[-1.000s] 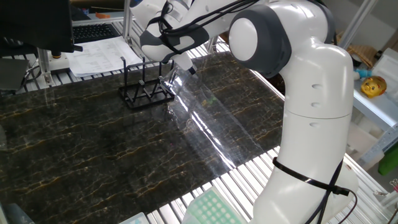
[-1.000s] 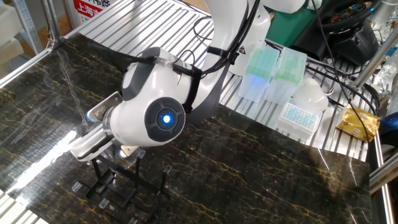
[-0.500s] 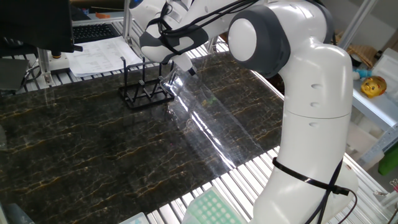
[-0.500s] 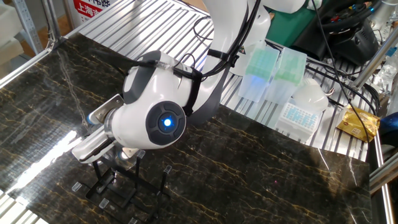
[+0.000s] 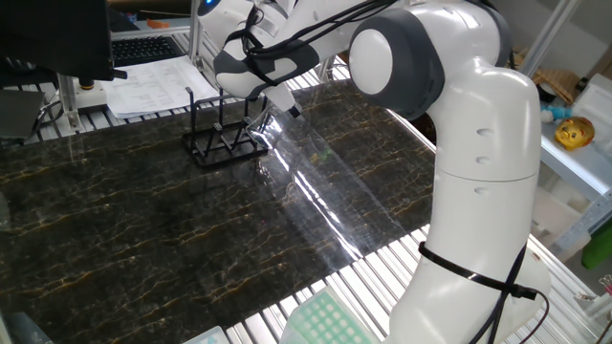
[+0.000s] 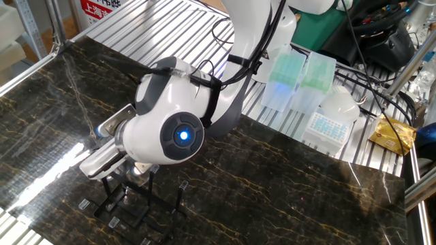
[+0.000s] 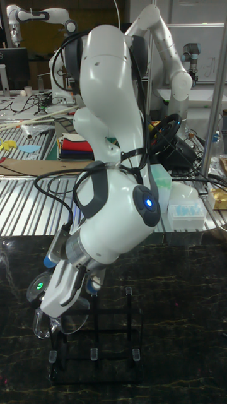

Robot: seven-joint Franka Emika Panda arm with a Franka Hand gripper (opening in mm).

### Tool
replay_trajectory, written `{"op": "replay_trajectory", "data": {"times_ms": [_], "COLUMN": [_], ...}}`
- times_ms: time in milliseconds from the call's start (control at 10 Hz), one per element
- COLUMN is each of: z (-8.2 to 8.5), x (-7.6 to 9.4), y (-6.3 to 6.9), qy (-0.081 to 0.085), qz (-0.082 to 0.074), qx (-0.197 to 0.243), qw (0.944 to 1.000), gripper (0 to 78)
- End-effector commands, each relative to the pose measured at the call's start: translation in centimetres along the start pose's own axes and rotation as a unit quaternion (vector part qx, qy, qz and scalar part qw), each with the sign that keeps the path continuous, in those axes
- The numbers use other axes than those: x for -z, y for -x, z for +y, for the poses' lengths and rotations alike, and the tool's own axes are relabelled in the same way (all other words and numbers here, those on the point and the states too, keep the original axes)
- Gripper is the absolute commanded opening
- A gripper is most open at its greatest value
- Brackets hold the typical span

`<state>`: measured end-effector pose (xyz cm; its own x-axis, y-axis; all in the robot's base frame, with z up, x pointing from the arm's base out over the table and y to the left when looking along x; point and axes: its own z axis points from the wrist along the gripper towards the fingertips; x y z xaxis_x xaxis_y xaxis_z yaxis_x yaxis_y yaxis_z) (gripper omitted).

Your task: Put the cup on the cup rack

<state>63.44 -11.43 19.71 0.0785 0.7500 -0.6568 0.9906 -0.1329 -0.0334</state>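
The cup rack (image 7: pixel 116 331) is a small black wire frame with thin upright pegs, standing on the dark marble top; it also shows in one fixed view as the cup rack (image 5: pixel 215 143) and in the other as the cup rack (image 6: pixel 119 207). My gripper (image 7: pixel 50 319) hangs low over the rack's left end, shut on the cup (image 7: pixel 43 325), a clear glass piece that is hard to make out. In one fixed view the cup (image 5: pixel 258 122) glints just right of the rack, under the gripper (image 5: pixel 260 107). The fingers show beside the arm's wrist in the other fixed view.
Papers and a keyboard (image 5: pixel 153 81) lie behind the rack on the slatted bench. Pipette tip boxes (image 6: pixel 286 78) and a white box (image 6: pixel 327 126) stand past the marble's far edge. A green tip box (image 5: pixel 325 320) sits at the near edge. The arm's big body (image 5: pixel 478 191) stands at the right.
The wrist has shifted very slightly over the rack, with the cup still in the grip. The rack has not moved.
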Motion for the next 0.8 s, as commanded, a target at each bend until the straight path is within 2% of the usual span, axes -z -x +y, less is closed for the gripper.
{"op": "replay_trajectory", "data": {"times_ms": [100,800], "z": [0.85,0.85], "x": [0.41,0.44], "y": [-0.69,-0.78], "qy": [0.011,0.012], "qz": [-0.031,-0.038], "qx": [-0.025,-0.026], "qw": [0.9992,0.9989], "gripper": [1.1,1.1]}}
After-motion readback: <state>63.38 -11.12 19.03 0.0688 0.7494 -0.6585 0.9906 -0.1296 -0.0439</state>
